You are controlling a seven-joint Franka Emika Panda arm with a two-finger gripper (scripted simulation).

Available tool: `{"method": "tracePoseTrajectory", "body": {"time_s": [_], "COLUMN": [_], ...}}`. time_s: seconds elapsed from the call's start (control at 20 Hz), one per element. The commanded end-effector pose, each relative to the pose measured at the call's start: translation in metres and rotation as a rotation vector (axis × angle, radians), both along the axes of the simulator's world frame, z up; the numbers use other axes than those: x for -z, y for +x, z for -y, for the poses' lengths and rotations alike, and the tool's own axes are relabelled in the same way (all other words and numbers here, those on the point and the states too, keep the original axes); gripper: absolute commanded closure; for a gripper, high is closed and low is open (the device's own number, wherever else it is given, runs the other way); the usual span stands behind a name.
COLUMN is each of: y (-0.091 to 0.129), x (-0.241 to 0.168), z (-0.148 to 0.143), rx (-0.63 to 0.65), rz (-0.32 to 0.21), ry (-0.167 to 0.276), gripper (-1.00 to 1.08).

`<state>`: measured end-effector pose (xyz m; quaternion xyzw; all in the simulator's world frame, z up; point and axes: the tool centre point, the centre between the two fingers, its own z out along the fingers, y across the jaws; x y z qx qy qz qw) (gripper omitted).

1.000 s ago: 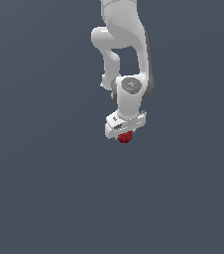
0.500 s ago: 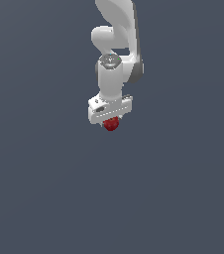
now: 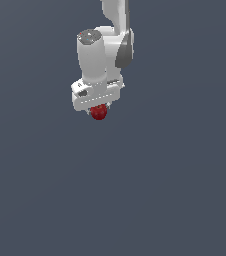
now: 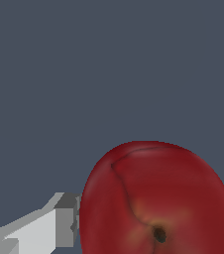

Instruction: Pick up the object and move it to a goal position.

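Observation:
The object (image 3: 99,112) is a small dark red, roundish fruit-like ball, held just under the white hand of the arm. My gripper (image 3: 98,111) is shut on it, and only the lower part of the ball shows below the hand in the exterior view. Close up in the wrist view, the object (image 4: 158,201) fills much of the picture, with a dark stem pit and a crease line, and a grey-white finger (image 4: 59,221) presses against its side. The other finger is mostly cut off by the right edge of that view.
A plain dark blue-grey surface (image 3: 160,190) fills the background in both views. The white arm (image 3: 102,45) comes in from the upper edge of the exterior view.
The arm has carried the object toward the exterior view's left and slightly upward, with the wrist turning. The grip on the ball has stayed the same.

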<state>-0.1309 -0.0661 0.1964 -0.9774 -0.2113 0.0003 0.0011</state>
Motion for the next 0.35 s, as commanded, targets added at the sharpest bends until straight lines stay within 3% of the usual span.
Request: {"method": "tracePoseTrajectory", "body": {"time_s": [0.0, 0.3], "y": [-0.004, -0.007], "x": [-0.010, -0.020], "z": [0.010, 0.020], "rx": [-0.001, -0.001], "rz": [0.002, 0.001], "ry": [0.000, -0.001], "gripper": [1.08, 1.08]}}
